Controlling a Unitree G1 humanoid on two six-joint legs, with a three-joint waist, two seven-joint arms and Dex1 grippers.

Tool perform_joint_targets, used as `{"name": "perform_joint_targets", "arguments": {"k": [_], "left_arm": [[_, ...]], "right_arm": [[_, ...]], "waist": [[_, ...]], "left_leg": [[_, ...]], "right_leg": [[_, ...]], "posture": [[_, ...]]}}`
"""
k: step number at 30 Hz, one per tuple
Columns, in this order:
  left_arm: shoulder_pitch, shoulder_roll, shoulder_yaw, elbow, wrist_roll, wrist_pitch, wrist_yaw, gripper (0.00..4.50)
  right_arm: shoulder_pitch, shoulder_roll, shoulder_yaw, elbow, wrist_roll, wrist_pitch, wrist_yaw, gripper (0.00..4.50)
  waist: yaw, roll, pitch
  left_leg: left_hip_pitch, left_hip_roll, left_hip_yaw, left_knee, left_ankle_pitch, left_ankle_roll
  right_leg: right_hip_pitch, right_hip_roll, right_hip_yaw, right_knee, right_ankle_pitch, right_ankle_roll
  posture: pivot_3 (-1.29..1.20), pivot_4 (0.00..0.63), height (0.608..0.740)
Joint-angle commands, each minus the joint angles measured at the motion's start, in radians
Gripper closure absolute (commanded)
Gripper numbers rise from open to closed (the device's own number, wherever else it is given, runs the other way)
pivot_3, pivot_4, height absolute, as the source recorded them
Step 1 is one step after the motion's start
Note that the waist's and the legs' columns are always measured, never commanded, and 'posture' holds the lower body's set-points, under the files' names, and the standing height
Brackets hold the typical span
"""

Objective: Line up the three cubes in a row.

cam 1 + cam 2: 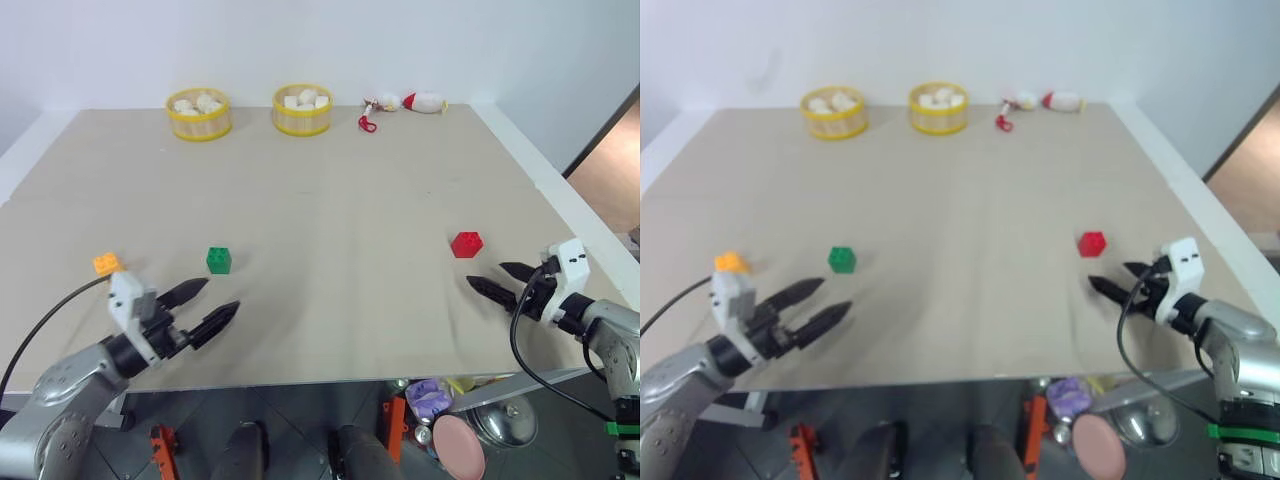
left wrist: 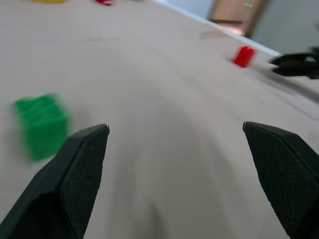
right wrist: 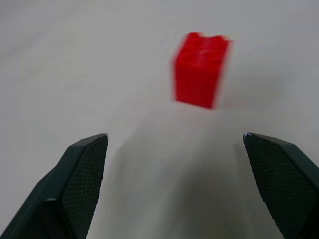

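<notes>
Three small studded plastic toy-brick cubes sit well apart on the beige counter (image 1: 330,200). Taking the counter's middle as the dial's centre in the head views, the red plastic cube (image 1: 466,244) lies at about three o'clock, the green plastic cube (image 1: 218,260) at about nine, and the orange-yellow plastic cube (image 1: 106,264) farther out near the eight-to-nine edge, just beyond the left arm's white wrist housing.

The left claw (image 1: 205,308) hangs released, its two black fingers spread, with the green cube near its tips at roughly one o'clock from them. The right claw (image 1: 500,282) is likewise released and empty; the red cube lies just ahead of it, and the right wrist view shows it between the lines of the two fingers but beyond their tips, not yet enclosed.

These cubes look like hard, hollow moulded plastic, so they are probably very light, stiff and not fragile. Their smooth walls will likely slide on the counter if nudged by one finger before the other arrives, and a light cube can twist or pop out of an off-centre pinch. The safest hold seems to be across two opposite flat side walls, low and centred, with the studded top left free. The red cube sits nearly square to the right claw, so the wrist may need little turn to meet flat faces.
</notes>
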Motion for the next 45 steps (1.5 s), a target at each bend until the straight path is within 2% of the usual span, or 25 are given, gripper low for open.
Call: {"name": "perform_joint_targets", "arguments": {"k": [1,5,10,23,32,36,41,43,45], "left_arm": [[-0.069,-0.009,-0.070,0.006,0.011,0.005,-0.028,0.06],[-0.187,-0.039,-0.178,0.069,0.054,-0.004,-0.070,0.06],[-0.266,-0.066,-0.230,0.124,0.088,-0.022,-0.099,0.06],[-0.288,-0.121,-0.233,0.165,0.118,-0.046,-0.108,0.06],[-0.280,-0.123,-0.209,0.161,0.127,-0.054,-0.095,0.06],[-0.283,-0.119,-0.196,0.161,0.119,-0.049,-0.098,0.00],[-0.296,-0.119,-0.194,0.176,0.131,-0.058,-0.110,0.00],[-0.297,-0.121,-0.192,0.180,0.133,-0.060,-0.111,0.00],[-0.291,-0.121,-0.190,0.179,0.134,-0.062,-0.113,0.00]], "right_arm": [[-0.017,0.018,-0.004,0.018,-0.027,-0.035,-0.035,0.00],[-0.057,0.069,0.034,0.050,-0.058,-0.060,-0.065,0.00],[-0.131,0.101,0.056,0.137,-0.103,-0.103,-0.109,0.00],[-0.331,0.177,0.102,0.316,-0.153,-0.162,-0.148,0.00],[-0.367,0.180,0.120,0.392,-0.174,-0.203,-0.125,0.00],[-0.368,0.182,0.126,0.400,-0.183,-0.216,-0.116,1.15],[-0.381,0.196,0.130,0.422,-0.194,-0.227,-0.129,2.92],[-0.381,0.202,0.133,0.425,-0.200,-0.228,-0.134,3.24],[-0.375,0.207,0.135,0.418,-0.201,-0.226,-0.131,3.27]], "waist": [[0.000,0.000,0.000],[-0.004,0.000,0.000],[-0.016,0.000,0.000],[-0.024,0.000,0.000],[-0.023,0.000,0.000],[-0.023,0.000,0.000],[-0.025,0.000,0.000],[-0.025,0.000,0.000],[-0.025,0.000,0.000]], "left_leg": [[0.000,0.000,0.000,0.000,0.000,0.000],[0.001,0.001,0.000,0.000,-0.001,0.001],[0.002,0.001,0.002,0.001,0.000,0.002],[0.004,0.000,0.010,0.003,0.001,0.004],[0.003,0.000,0.011,0.003,0.000,0.006],[0.004,0.000,0.011,0.003,0.000,0.006],[0.004,0.000,0.011,0.003,0.000,0.006],[0.004,0.000,0.011,0.003,0.000,0.006],[0.004,0.000,0.012,0.003,0.000,0.006]], "right_leg": [[0.000,0.000,0.001,0.000,0.001,0.001],[0.000,0.003,0.002,0.000,0.004,0.007],[0.001,0.004,0.005,0.000,0.006,0.005],[0.000,0.003,0.014,0.000,0.009,0.009],[0.000,0.003,0.015,0.000,0.011,0.014],[0.000,0.003,0.015,0.000,0.011,0.014],[-0.001,0.003,0.016,0.000,0.011,0.014],[-0.001,0.003,0.016,0.000,0.011,0.014],[-0.001,0.003,0.016,0.000,0.012,0.014]], "posture": [[0.00,0.150,0.740],[0.00,0.150,0.740],[0.00,0.150,0.740],[0.00,0.150,0.740],[0.00,0.150,0.740],[0.00,0.150,0.740],[0.00,0.150,0.740],[0.00,0.150,0.740],[0.00,0.150,0.740]]}}
